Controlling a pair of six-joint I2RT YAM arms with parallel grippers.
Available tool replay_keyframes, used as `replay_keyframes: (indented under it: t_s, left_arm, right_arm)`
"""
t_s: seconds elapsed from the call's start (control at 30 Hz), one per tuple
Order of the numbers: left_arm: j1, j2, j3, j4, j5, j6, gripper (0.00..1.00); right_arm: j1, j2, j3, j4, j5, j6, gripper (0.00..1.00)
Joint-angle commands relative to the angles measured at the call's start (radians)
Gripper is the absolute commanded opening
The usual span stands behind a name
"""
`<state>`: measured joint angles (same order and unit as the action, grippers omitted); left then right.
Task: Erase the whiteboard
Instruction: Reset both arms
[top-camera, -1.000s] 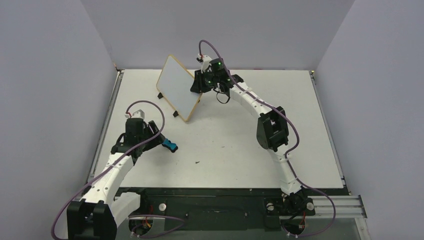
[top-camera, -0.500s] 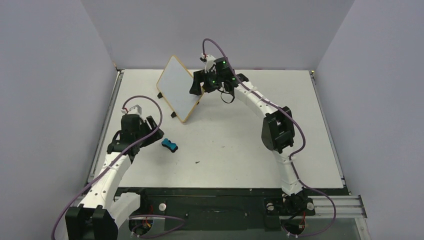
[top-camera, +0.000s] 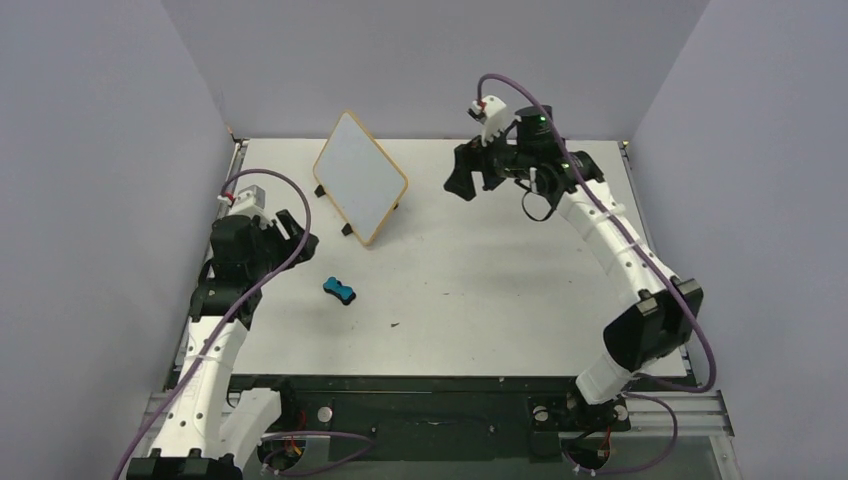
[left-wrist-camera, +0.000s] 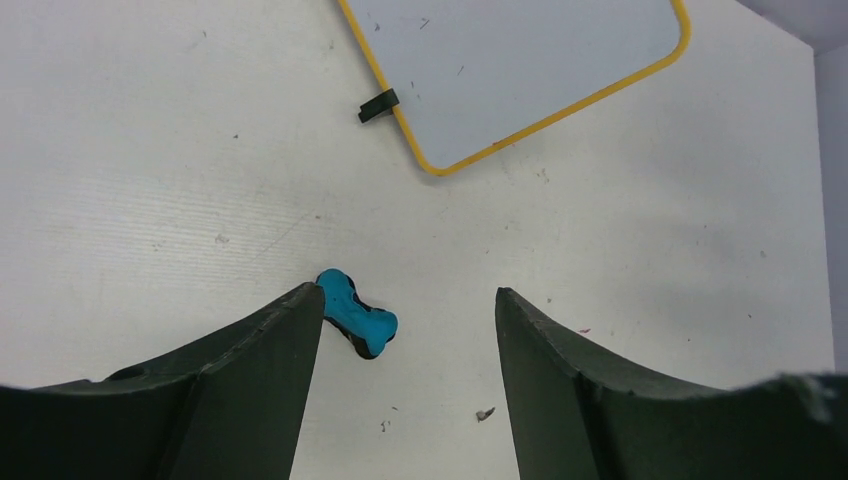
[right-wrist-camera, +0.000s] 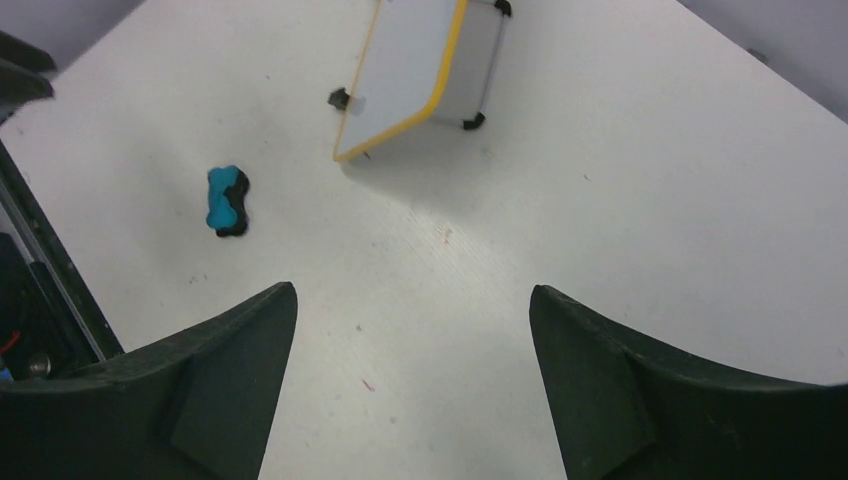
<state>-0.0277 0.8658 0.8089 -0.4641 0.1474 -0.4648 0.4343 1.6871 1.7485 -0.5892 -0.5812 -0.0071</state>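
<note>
The whiteboard (top-camera: 360, 190) stands tilted on its wire stand at the back left of the table, its face blank white inside an orange-tan rim. It also shows in the left wrist view as the whiteboard (left-wrist-camera: 520, 70) and in the right wrist view as the whiteboard (right-wrist-camera: 415, 70). A small blue eraser (top-camera: 340, 291) lies on the table in front of it. My left gripper (top-camera: 295, 243) is open, left of the eraser (left-wrist-camera: 357, 315) and holding nothing. My right gripper (top-camera: 463, 182) is open and hangs in the air to the right of the board, apart from it.
Black stand feet (top-camera: 349, 229) rest on the table under the board. A dark speck (top-camera: 396, 324) lies near the front middle. A metal rail (top-camera: 205, 270) runs along the table's left edge. Purple walls close in the left, back and right sides.
My right gripper opened and drew back to the right, away from the board's edge. My left arm pulled back to the left, leaving the eraser lying on the table.
</note>
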Motion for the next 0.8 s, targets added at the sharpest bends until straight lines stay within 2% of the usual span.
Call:
replay_keyframes:
  t_s: [0.0,0.1,0.13,0.23,0.37,0.53,0.77]
  left_arm:
    - [0.016,-0.042,0.073,-0.015,0.052,0.058,0.61]
    - [0.018,-0.062,0.077,-0.014,0.055,0.071,0.61]
    - [0.020,-0.065,0.075,-0.013,0.050,0.078,0.61]
    - [0.022,-0.076,0.070,-0.006,0.040,0.085,0.61]
    - [0.023,-0.078,0.071,0.001,0.043,0.098,0.61]
    - [0.022,-0.091,0.077,-0.012,0.047,0.115,0.61]
    - [0.022,-0.115,0.062,-0.015,0.035,0.123,0.61]
  right_arm:
    - [-0.155,-0.210,-0.158,-0.074,0.010,-0.147,0.82]
    - [-0.294,-0.361,-0.307,-0.066,-0.034,-0.186,0.82]
    - [-0.382,-0.425,-0.335,-0.064,-0.053,-0.190,0.82]
    - [-0.566,-0.532,-0.419,-0.065,-0.071,-0.127,0.83]
    - [-0.714,-0.642,-0.534,-0.051,-0.102,-0.101,0.83]
    - [-0.780,-0.719,-0.625,-0.032,-0.133,-0.084,0.83]
    - [-0.786,-0.750,-0.654,-0.010,-0.002,0.035,0.83]
